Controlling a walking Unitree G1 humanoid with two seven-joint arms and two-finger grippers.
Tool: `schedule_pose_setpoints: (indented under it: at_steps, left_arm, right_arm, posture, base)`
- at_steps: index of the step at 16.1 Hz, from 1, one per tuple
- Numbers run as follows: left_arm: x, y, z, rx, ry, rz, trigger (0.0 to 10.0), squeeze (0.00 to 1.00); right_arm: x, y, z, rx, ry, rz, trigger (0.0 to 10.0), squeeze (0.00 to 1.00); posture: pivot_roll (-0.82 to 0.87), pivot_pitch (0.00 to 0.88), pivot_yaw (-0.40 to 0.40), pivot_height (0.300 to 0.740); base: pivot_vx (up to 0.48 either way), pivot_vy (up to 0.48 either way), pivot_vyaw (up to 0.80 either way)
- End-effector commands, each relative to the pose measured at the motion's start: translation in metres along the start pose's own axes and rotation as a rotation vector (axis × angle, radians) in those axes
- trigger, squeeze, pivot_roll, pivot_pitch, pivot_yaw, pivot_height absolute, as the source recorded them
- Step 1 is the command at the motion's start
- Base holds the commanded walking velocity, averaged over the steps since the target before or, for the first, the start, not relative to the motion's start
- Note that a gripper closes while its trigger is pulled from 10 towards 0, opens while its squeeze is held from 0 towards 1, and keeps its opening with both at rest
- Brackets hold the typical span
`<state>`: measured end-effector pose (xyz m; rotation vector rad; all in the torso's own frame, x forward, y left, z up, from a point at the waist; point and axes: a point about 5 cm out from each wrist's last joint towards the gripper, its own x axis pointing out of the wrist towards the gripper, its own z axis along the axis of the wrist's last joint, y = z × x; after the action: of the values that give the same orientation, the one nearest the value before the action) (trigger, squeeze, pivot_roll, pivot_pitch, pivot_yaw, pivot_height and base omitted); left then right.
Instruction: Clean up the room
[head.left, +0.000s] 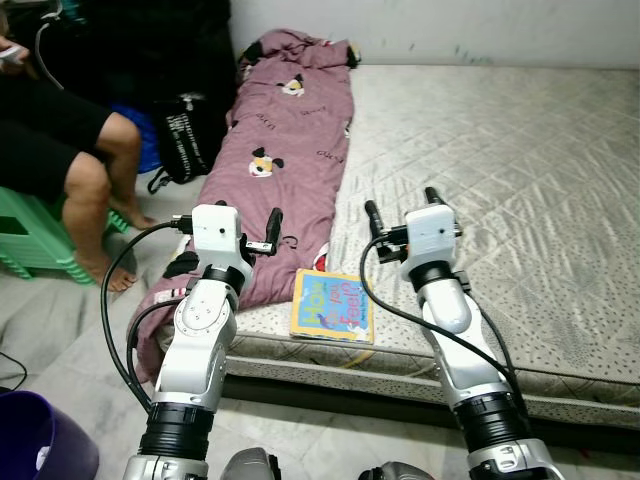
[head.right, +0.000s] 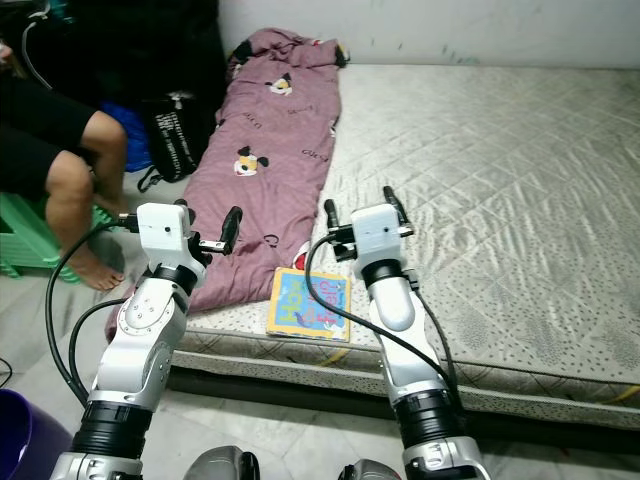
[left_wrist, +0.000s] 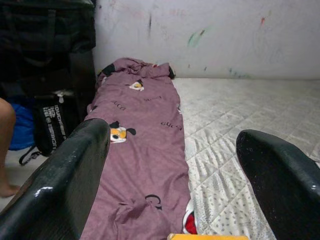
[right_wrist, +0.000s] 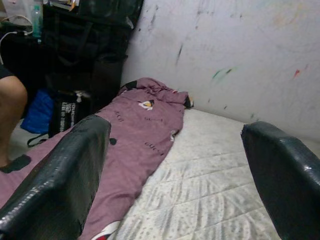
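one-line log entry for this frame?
left gripper: open, over purple blanket | right gripper: open, over mattress | book: mattress front edge, ungrasped

A person's bare legs (head.left: 95, 190) rest beside a green plastic stool (head.left: 30, 235) at the room's left edge. A black printed bag (head.left: 185, 135) stands on the floor against blue fabric (head.left: 145, 140). A scribbled white wall (right_wrist: 240, 45) rises behind. A purple bucket (head.left: 40, 440) sits nearby.
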<state>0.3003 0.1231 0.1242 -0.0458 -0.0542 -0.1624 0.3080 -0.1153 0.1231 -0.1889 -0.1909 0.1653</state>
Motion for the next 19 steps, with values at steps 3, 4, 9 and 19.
schedule_pose_setpoints:
  at_steps: [3,4,9,19]
  left_arm:
    - [-0.004,0.006,0.003,0.001,-0.019,0.050,10.0,0.00]
    - [-0.006,0.006,0.004,0.002,-0.024,0.061,10.0,0.00]
    - [-0.016,0.011,0.003,-0.002,-0.027,0.128,10.0,0.00]
    - [-0.009,0.004,0.004,-0.013,-0.017,0.070,10.0,0.00]
  right_arm:
    - [0.005,0.004,0.002,0.020,-0.009,0.032,10.0,0.00]
    - [0.006,0.004,0.001,0.019,-0.006,0.040,10.0,0.00]
    - [0.012,0.008,-0.002,0.016,0.006,0.105,10.0,0.00]
    - [0.010,0.005,-0.003,0.023,0.007,0.079,10.0,0.00]
  posture:
    - [-0.01,0.000,-0.007,0.740]
    - [0.01,0.000,-0.016,0.740]
    - [0.06,0.000,-0.077,0.740]
    - [0.02,0.000,-0.041,0.740]
  base:
    - [0.000,0.000,0.00]
    - [0.000,0.000,0.00]
    - [0.000,0.000,0.00]
    - [0.000,-0.173,0.00]
